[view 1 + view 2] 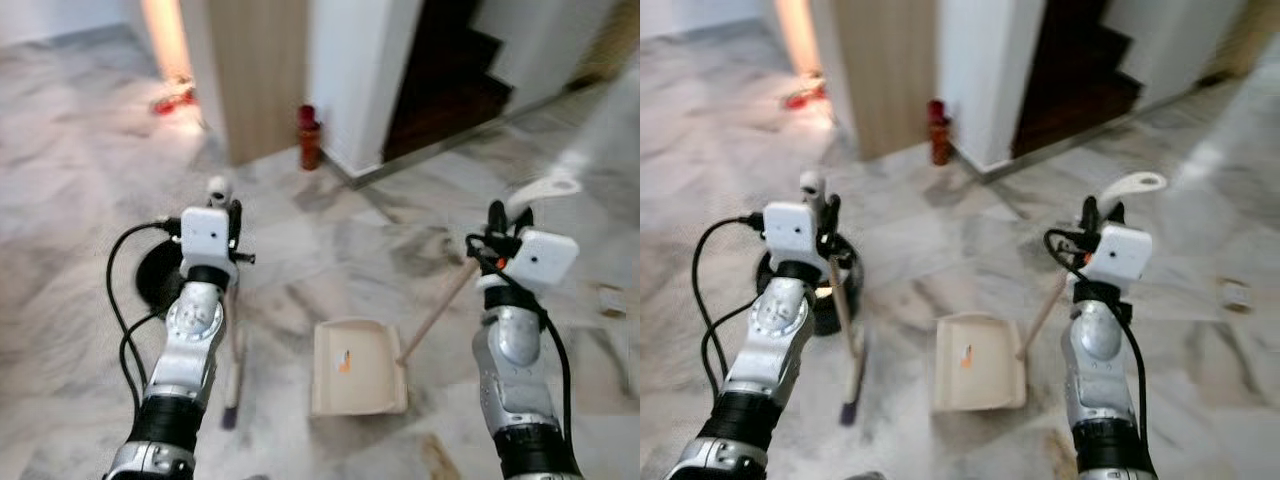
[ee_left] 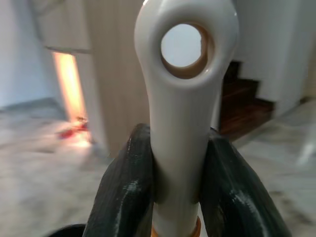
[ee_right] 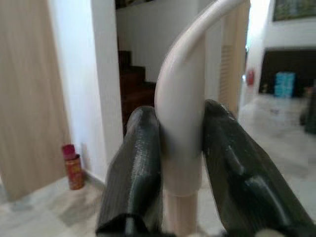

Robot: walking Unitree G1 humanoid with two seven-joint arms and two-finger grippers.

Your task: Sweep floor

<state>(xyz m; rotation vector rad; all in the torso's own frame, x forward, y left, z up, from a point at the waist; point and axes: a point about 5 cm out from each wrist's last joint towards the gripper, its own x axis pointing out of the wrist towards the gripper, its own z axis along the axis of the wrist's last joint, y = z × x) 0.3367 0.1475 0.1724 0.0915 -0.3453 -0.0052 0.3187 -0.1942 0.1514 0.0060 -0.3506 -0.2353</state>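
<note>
Left gripper (image 2: 178, 197): my fingers are clamped on the broom (image 1: 845, 330) just under its holed cap, keeping it near upright so the bristles reach the floor (image 1: 330, 250).
Broom head: low beside my left arm, a little left of the dustpan (image 1: 358, 368).
Dustpan: flat on the floor between my arms, handle to the right, ready for dirt.
Right gripper (image 3: 181, 163): fingers closed on the dustpan's long handle (image 1: 440, 310), steadying it at a slant.

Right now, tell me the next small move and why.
Probably keep turning my body to the right, with the broom in the left gripper held as it is: its head rests on the floor to the pan's left, while the right gripper holds the dustpan handle, pan flat.
</note>
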